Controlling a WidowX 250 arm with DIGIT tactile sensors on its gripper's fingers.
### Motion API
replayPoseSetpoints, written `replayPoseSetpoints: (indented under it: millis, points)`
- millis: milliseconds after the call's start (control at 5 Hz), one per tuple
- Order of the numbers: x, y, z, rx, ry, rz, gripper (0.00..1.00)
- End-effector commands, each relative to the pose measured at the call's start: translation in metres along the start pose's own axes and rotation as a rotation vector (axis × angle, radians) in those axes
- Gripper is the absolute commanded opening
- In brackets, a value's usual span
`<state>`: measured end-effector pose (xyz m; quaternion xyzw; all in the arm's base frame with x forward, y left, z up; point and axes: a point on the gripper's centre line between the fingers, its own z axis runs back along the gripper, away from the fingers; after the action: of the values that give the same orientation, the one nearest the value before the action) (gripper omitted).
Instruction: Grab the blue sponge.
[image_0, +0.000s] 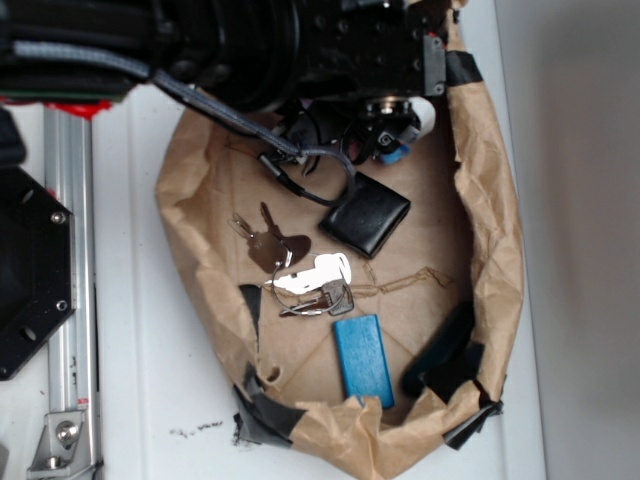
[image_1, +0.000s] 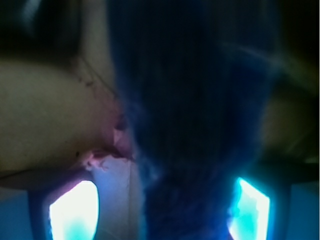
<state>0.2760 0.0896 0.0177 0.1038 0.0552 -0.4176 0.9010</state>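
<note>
In the wrist view the blue sponge is a dark royal-blue strip, blurred and very close, running from the top of the picture down between my fingers. My gripper is open. The right finger sits at the sponge's edge, and a pale gap separates the left finger from it. In the exterior view my gripper hangs at the back of the brown paper nest. Only a small blue bit of the sponge shows under it; the arm hides the rest.
A black wallet lies just in front of the gripper. Keys and a white key fob lie mid-nest. A lighter blue block and a dark object sit near the front. Crumpled paper walls ring everything.
</note>
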Motion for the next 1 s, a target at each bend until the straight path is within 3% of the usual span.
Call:
replayPoseSetpoints:
  millis: [0,600,800]
  points:
    - [0.01,-0.024,-0.01,0.027,0.005,0.053,0.0]
    - [0.009,-0.022,0.022,0.069,-0.046,0.097,0.0]
    - [0.007,-0.023,0.065,0.085,-0.145,0.242,0.0]
